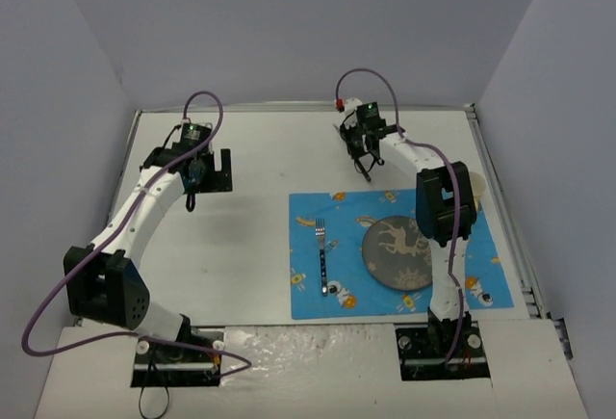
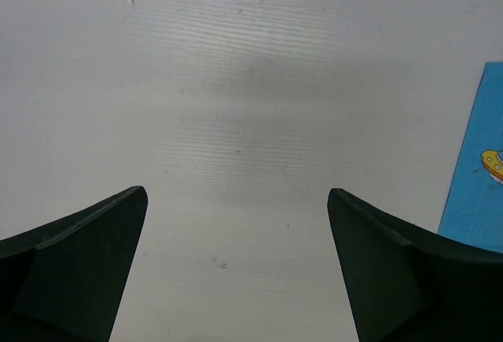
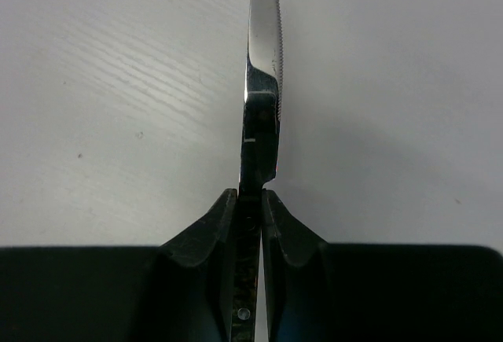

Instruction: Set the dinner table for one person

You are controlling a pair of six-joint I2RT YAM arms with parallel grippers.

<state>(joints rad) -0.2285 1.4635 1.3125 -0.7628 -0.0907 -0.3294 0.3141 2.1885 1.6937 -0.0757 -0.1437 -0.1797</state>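
The two arm bases sit at the near edge of the dinner table (image 1: 250, 246), a broad white top. Just beyond the right base lies a blue printed placemat (image 1: 308, 246). A fork (image 1: 321, 255) lies on its left part, tines pointing away from the robot. A grey plate (image 1: 397, 250) sits right of centre.

The right arm stands up over the mat's right side and reaches past its far edge. The right gripper (image 1: 364, 144) hangs over bare table there. In the wrist view its jaws are pinched nearly together on the handle of a knife (image 3: 263, 82). The serrated blade sticks out on the far side of the fingers, the knife lying across them. Whether the blade is clear of the surface cannot be told from these views.

The coming move likely turns on one relation. The knife is beyond the mat, and the free strip right of the plate lies back toward the robot. The right arm is the nearer one to that strip. The blade would need to end up parallel to the fork.

The left gripper (image 1: 207, 170) hovers over bare table left of the mat, jaws spread wide, holding nothing.
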